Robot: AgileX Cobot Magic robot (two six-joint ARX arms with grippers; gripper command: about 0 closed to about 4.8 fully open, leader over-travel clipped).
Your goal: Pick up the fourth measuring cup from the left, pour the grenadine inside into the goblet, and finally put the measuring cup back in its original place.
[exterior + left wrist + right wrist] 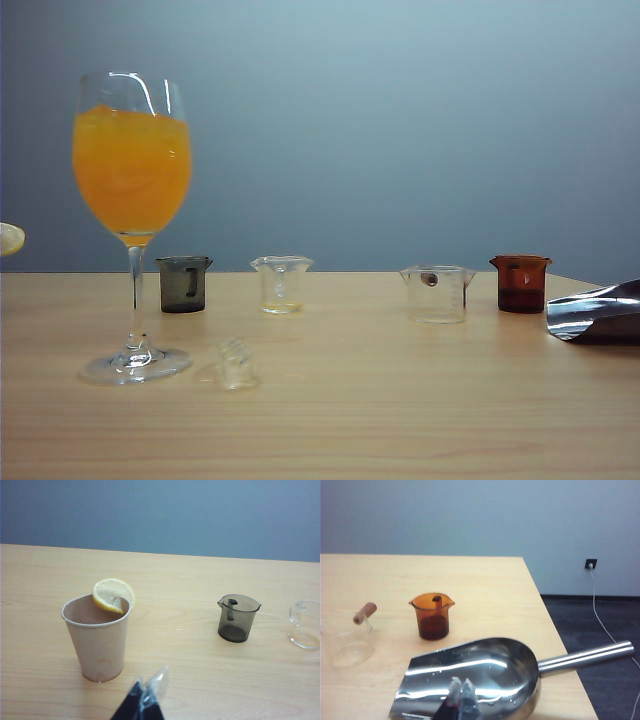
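The fourth measuring cup, small and red-brown with a flared rim, stands at the right end of a row of cups. Dark grenadine fills its lower part. The goblet stands tall at the front left and holds orange juice. In the right wrist view the red-brown cup sits beyond a steel scoop, and my right gripper hangs shut and empty over the scoop. My left gripper is shut and empty, near a paper cup. Neither gripper shows in the exterior view.
A smoky grey cup and two clear cups fill the row. A steel scoop lies at the right front. A paper cup with a lemon slice stands at the far left. A small clear piece lies by the goblet's foot.
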